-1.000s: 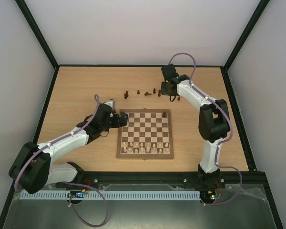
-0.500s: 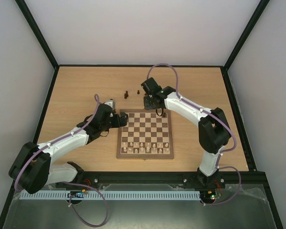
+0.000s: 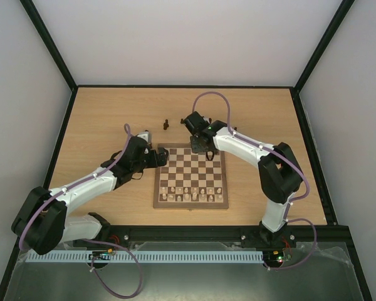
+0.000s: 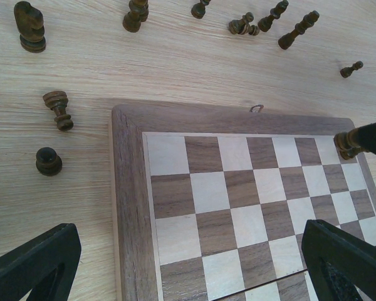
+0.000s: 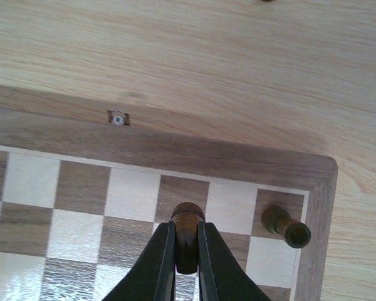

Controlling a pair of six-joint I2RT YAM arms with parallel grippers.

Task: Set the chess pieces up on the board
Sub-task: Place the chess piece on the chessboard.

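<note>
We see the right tool (image 5: 187, 244) closed on a dark chess piece (image 5: 188, 218) above the board (image 5: 81, 135), near its far edge; the left tool (image 4: 188, 266) is wide open, empty.

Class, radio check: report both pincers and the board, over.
Right pincer shut on chess piece over board. Left pincer open, empty. Placed corner piece close by.

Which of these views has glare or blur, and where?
Right wrist: glare on the board's lower-left squares, held piece slightly soft. Left wrist: sharp, faint shadows beside loose pieces. Top external: even light, pieces tiny.
</note>
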